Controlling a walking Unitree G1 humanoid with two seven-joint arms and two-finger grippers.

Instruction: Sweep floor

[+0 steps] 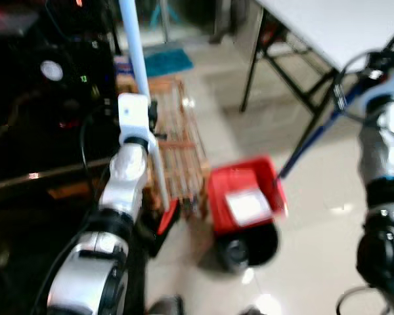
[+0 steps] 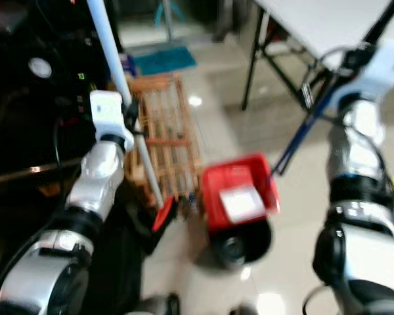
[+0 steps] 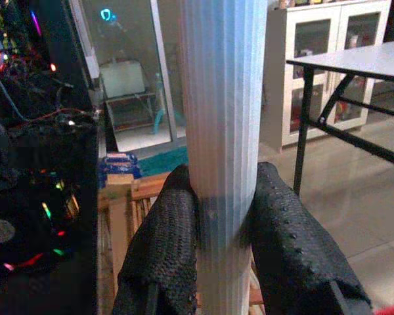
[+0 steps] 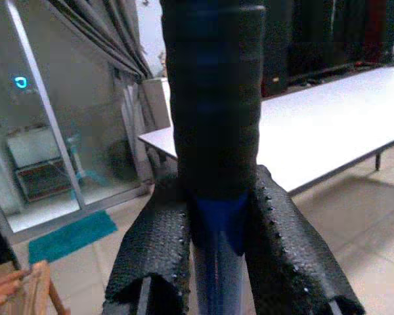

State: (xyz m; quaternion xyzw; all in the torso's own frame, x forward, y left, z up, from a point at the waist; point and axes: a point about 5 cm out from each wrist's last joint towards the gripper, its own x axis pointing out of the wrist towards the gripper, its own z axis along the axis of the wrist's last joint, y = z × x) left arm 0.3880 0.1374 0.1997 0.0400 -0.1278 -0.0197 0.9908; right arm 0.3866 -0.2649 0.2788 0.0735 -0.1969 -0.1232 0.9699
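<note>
A two-armed household robot is working a broom and dustpan over a glossy tiled floor [image 1: 315,216], with the head views blurred. On the left, the left gripper [image 3: 224,216] is clamping its two black fingers [image 3: 164,243] tight around the pale ribbed broom handle [image 3: 223,131], with no gap showing between pad and pole. The pole is running down past a wooden slatted crate [image 1: 180,147] to a red-and-black broom head [image 1: 165,223] that is sitting on the floor just beside the crate's front corner. A dark stand of electronics [image 1: 46,92] with glowing lights is standing just to the left of the arm.

In the centre, the red dustpan [image 1: 244,195] is resting on the tiles near the broom head, with a pale scrap, possibly paper [image 1: 248,205], lying in it and a black round part [image 1: 246,248] below it.

On the right, the right gripper [image 4: 217,223] is closing both fingers [image 4: 285,249] on the black-sleeved blue dustpan handle [image 4: 213,98], which is slanting down under the edge of a white folding table [image 1: 341,26].

The risks appear to lie in the tight quarters: a wide stroke could be knocking the broom head into the crate or catching the cables beside the left arm, and a tilt of the long handle could be tipping the pan and spilling its contents, or striking the table's black leg [image 1: 251,62].
</note>
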